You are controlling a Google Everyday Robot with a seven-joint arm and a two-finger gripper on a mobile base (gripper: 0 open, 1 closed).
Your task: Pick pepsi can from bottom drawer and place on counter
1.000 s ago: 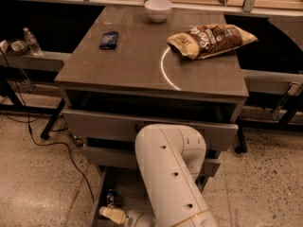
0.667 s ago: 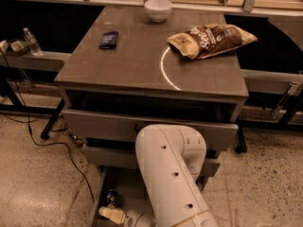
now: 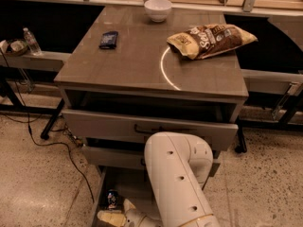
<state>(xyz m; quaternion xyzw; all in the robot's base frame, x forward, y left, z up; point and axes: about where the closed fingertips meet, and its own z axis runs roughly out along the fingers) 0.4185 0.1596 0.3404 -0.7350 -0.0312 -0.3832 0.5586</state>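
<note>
The pepsi can [image 3: 112, 198], small and blue, lies on its side at the left side of the open bottom drawer [image 3: 130, 183], the lowest grey tray near the floor. My gripper [image 3: 112, 217] is low in the drawer, just in front of and below the can, at the bottom edge of the view. My white arm [image 3: 176, 183] reaches down over the drawer and hides its right part. The counter [image 3: 128, 63] is the grey-brown top above, with a thin white arc mark [image 3: 163, 70].
On the counter lie a white bowl [image 3: 157, 8] at the back, a chip bag [image 3: 210, 39] at the right and a flat dark blue packet [image 3: 108, 39] at the left. The two upper handled drawers [image 3: 118, 124] stick out. Cables [image 3: 57, 145] run over the floor at the left.
</note>
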